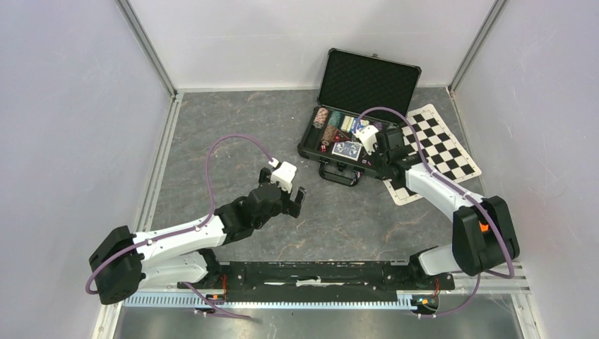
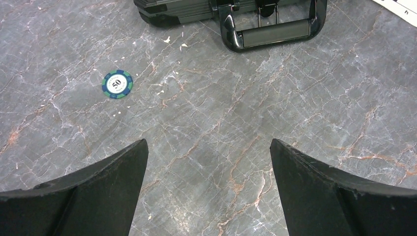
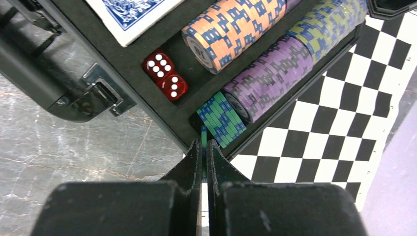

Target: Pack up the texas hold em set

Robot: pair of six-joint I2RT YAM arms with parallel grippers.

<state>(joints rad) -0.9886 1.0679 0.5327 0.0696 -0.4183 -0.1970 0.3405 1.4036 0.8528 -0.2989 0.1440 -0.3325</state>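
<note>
The black case [image 1: 309,150] lies open at the back right, its foam lid [image 1: 369,78] upright and its handle [image 2: 273,34] facing me. Inside lie rows of striped chips: green [image 3: 222,119], purple [image 3: 268,78] and orange [image 3: 231,29]. Beside them are two red dice [image 3: 164,73] and a blue card deck [image 3: 130,12]. My right gripper [image 3: 203,147] hangs over the case's near right corner, shut on a green-blue chip [image 3: 203,136] held edge-on next to the green row. One loose green-blue "50" chip [image 2: 117,84] lies flat on the table. My left gripper [image 2: 209,147] hovers open to its right, holding nothing.
A black-and-white checkered mat [image 1: 445,145] lies on the table against the case's right side, partly under my right arm. Grey walls close in the table on the left, back and right. The arms' base rail [image 1: 318,275] runs along the near edge.
</note>
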